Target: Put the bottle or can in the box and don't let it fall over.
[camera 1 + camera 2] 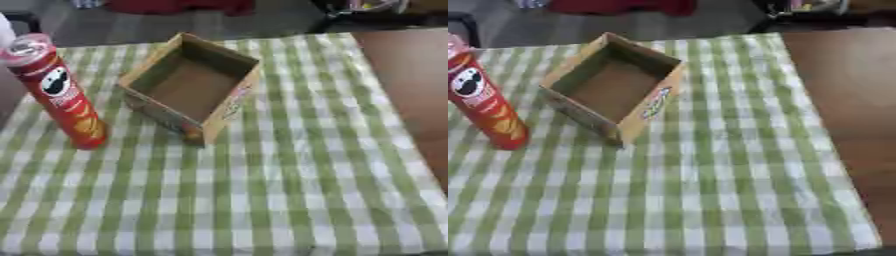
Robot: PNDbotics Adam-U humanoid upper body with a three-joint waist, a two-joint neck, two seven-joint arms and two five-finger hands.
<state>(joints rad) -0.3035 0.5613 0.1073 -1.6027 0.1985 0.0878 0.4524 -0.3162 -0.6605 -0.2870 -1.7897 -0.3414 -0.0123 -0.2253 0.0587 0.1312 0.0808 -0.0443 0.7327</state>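
Observation:
A tall red chip can (61,92) with a clear lid stands upright on the green-and-white checked cloth, at the left. To its right an open cardboard box (191,86) sits on the cloth, turned at an angle, with nothing inside. The can and box stand a little apart. Neither of my hands shows in either view.
The checked cloth (289,190) covers most of the table. Bare brown tabletop (850,100) shows along the right side. Dark and red objects lie beyond the table's far edge.

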